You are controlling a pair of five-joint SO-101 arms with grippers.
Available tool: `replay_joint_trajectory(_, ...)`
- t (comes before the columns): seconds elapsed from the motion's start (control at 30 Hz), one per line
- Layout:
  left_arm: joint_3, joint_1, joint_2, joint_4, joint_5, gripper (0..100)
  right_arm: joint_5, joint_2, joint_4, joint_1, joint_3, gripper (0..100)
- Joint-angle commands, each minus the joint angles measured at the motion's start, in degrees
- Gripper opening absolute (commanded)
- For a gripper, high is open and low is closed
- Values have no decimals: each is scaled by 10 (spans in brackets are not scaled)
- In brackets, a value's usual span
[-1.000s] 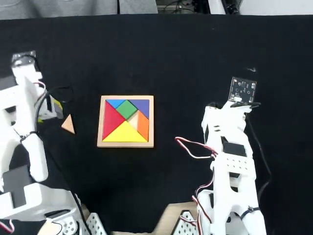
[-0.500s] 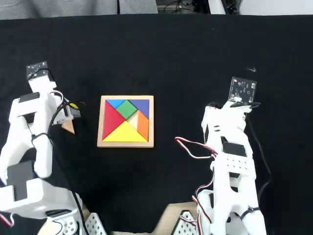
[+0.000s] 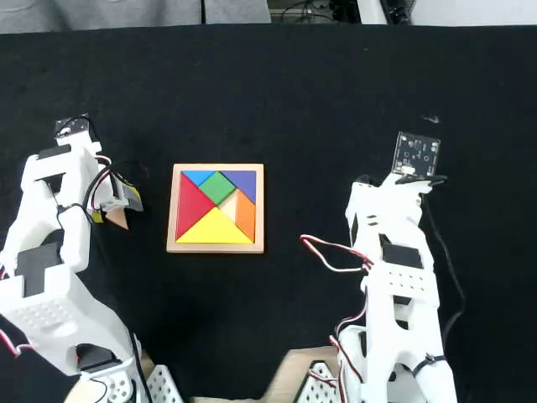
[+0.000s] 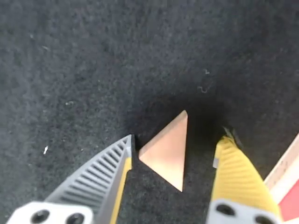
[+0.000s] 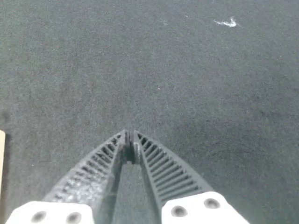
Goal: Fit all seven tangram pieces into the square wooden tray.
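The left end effector (image 4: pixel 177 137) stands wide open and holds nothing over the black bench (image 3: pixel 336 101). Its two fingers (image 4: pixel 107 163) sit on either side of a small tan triangle (image 4: pixel 168 149), which lies flat just left of the wooden tray (image 3: pixel 217 248). Six coloured pieces (image 3: pixel 195 210) sit in the tray. The right end effector (image 5: pixel 129 140) is closed on nothing, well to the right of the tray.

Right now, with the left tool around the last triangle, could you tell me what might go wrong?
1. The left tool straddles the flat triangle off-centre, one finger near its corner; closing may spin or slide it.
2. The tray has one open slot hemmed by pieces, so a rotated triangle may sit proud.
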Motion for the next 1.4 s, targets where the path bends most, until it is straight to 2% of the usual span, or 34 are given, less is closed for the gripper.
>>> replay_joint_trajectory(0.0, -29, 5, -3, 6, -2, 245, 6, -15, -11, -11, -2, 15)
replay_joint_trajectory(0.2, -25, 2, -3, 11, 2, 173, 6, -16, -11, -11, -2, 15)
replay_joint_trajectory(0.37, -26, 18, -3, 32, 3, 170, 6, -16, -11, -11, -2, 15)
replay_joint_trajectory(0.63, -31, 19, -3, 26, 37, 170, 6, -17, -11, -11, -2, 15)
replay_joint_trajectory(1.37, -31, 20, -7, 19, 63, 169, 6, -15, -11, -11, -2, 15)
